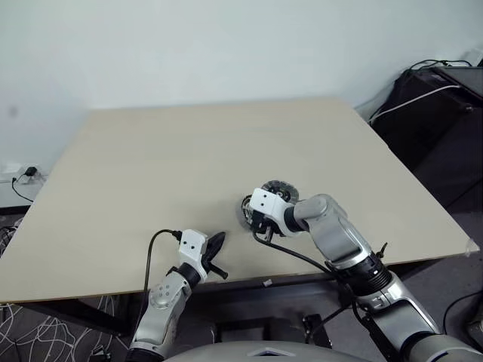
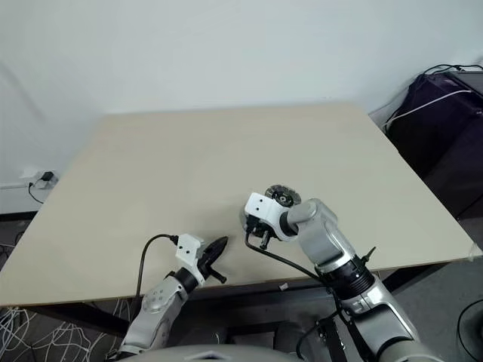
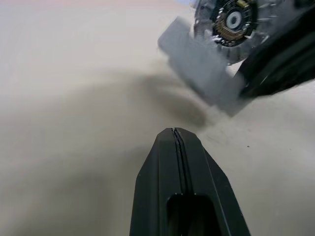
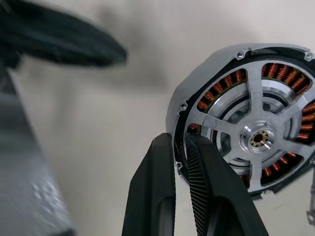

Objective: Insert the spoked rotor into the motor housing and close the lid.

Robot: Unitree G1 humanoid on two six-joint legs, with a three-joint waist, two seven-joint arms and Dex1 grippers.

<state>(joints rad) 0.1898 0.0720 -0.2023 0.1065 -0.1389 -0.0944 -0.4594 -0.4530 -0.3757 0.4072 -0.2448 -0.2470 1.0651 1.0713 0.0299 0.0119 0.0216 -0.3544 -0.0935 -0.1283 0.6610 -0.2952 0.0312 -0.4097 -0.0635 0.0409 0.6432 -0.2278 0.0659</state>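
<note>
Two grippers low over the near part of a pale wooden table (image 1: 151, 166); right gripper (image 4: 178, 140) clenched on the edge of the motor housing (image 4: 211, 64), thin silvery rim pinched between its two black fingers (image 4: 160, 187); housing near the middle of the table's front half, tipped up rather than lying flat, round face turned towards the left gripper; cannot tell whether its lower edge touches the tabletop. Across that face, a silvery spoked plate with a small shiny hub (image 4: 259, 138); copper windings (image 4: 224, 84) visible between the spokes; dark ring around the outside; cannot tell whether the spoked plate is a loose wheel dropped in or part of the housing itself.

Left gripper (image 3: 175, 132) clamped fully together on nothing, fingers pressed flat with just a seam between them; held just above the table's front edge, near the right gripper and to its left, apart from the housing, tips aimed towards it.

Beyond the table, a plain white wall; black bag with cables (image 1: 445, 90) on the floor off the far right corner; wall socket (image 1: 26, 173) low at the left.
</note>
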